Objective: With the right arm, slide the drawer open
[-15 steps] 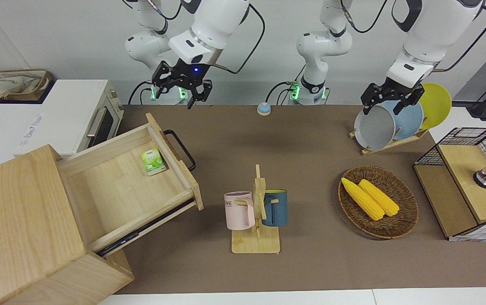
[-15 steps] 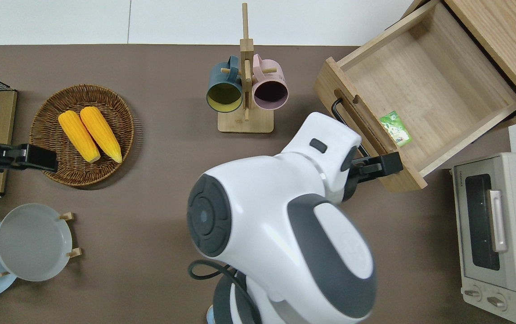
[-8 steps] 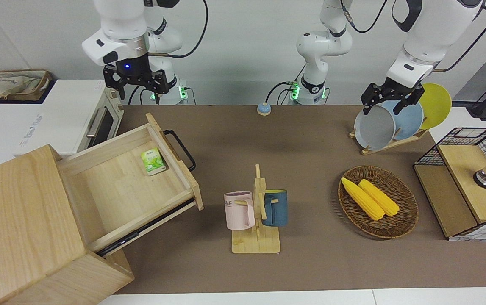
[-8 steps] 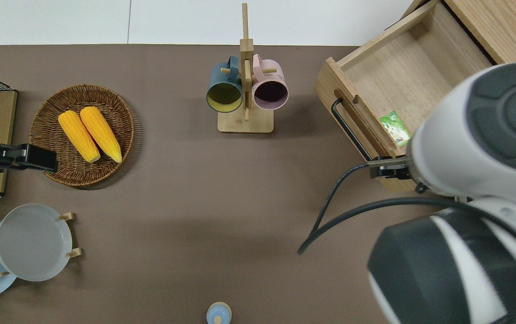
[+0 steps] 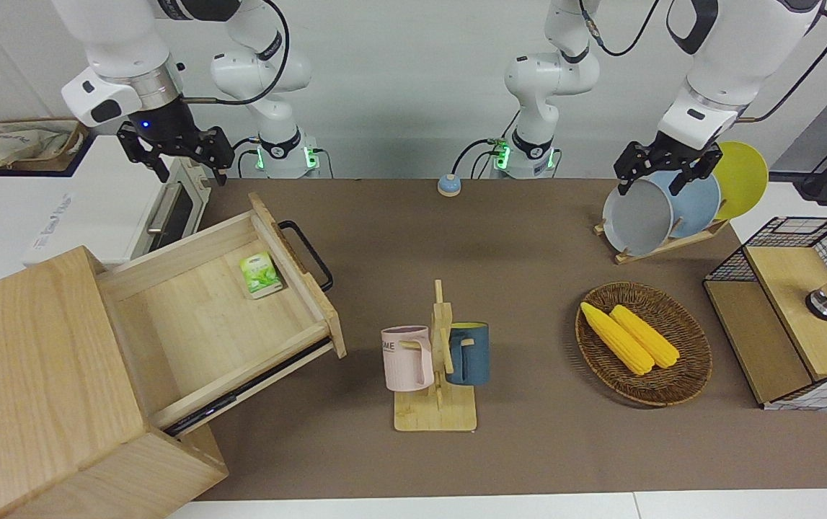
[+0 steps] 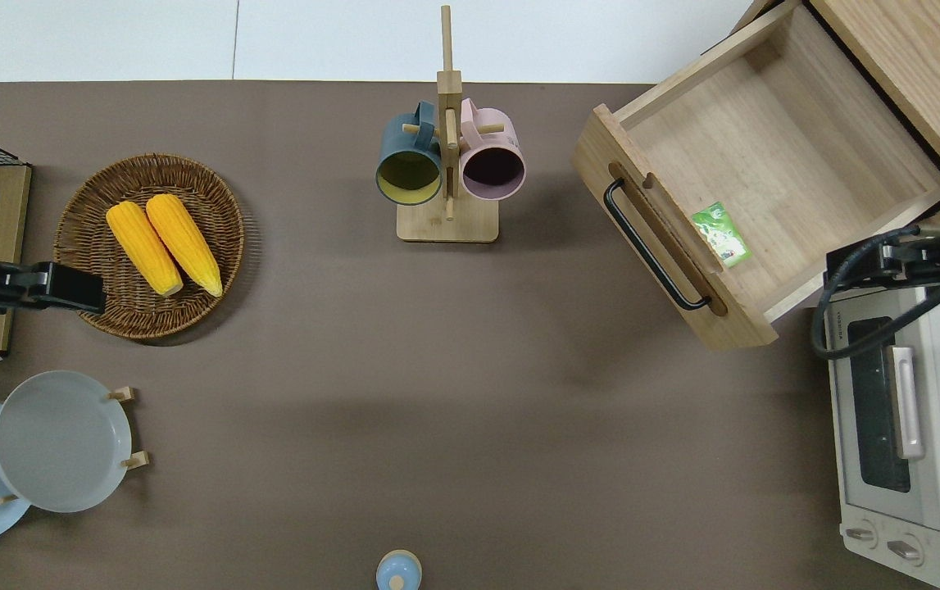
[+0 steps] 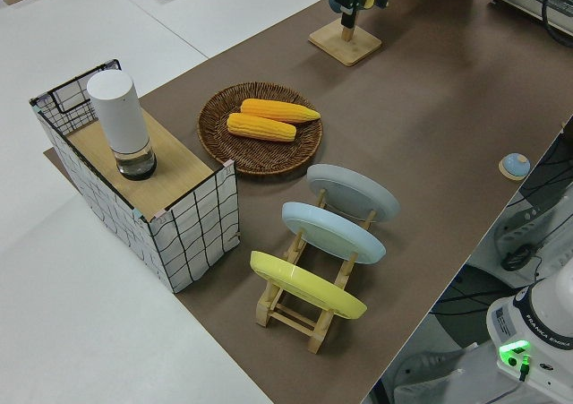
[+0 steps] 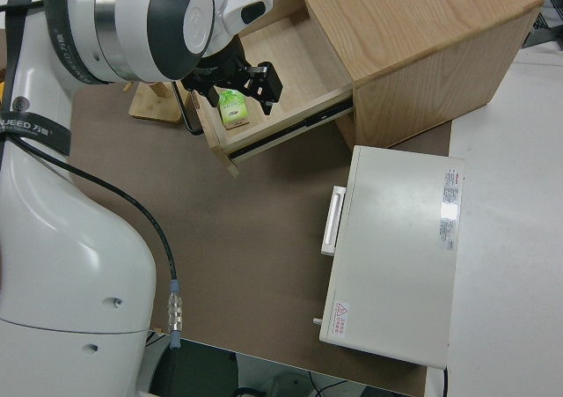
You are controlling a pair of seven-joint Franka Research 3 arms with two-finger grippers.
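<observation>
The drawer (image 5: 218, 317) (image 6: 773, 156) (image 8: 290, 58) stands pulled far out of the big pale-wood box (image 5: 31, 375). Its black loop handle (image 5: 306, 252) (image 6: 654, 246) is free, with nothing touching it. A small green packet (image 5: 260, 274) (image 6: 719, 234) lies inside near the front panel. My right gripper (image 5: 181, 167) (image 6: 863, 266) (image 8: 259, 89) hangs open and empty in the air, over the gap between the drawer's corner and the toaster oven. The left arm is parked, its gripper (image 5: 651, 184) open.
A white toaster oven (image 5: 117, 194) (image 6: 904, 426) sits beside the box, nearer to the robots. Mid-table stands a mug rack (image 5: 436, 360) with two mugs. Toward the left arm's end are a basket (image 5: 642, 389) with two corn cobs, a plate rack (image 5: 662, 209) and a wire-mesh shelf (image 5: 795, 310).
My right arm has swung away from the drawer's handle toward its own end of the table, to the toaster oven's corner. The drawer and the left arm have not moved.
</observation>
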